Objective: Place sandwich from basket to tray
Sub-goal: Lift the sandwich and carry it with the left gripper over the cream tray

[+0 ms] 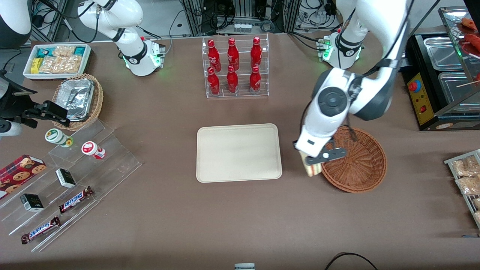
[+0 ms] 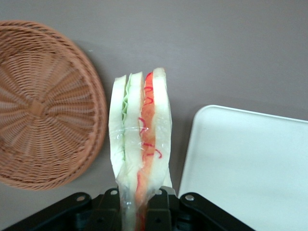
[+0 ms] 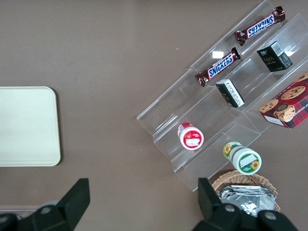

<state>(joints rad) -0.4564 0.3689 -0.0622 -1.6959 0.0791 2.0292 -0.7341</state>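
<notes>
Sandwich (image 2: 140, 144) clamped between jaws, between basket (image 2: 45, 103), tray (image 2: 250, 168).

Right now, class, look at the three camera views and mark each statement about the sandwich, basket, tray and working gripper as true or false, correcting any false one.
1. The gripper is shut on the sandwich. True.
2. The sandwich lies in the basket. False: it is held above the bare table between the basket and the tray.
3. The tray has nothing on it. True.
4. The basket holds a second sandwich. False: it is empty.
5. The sandwich shows red and green filling. True.
</notes>
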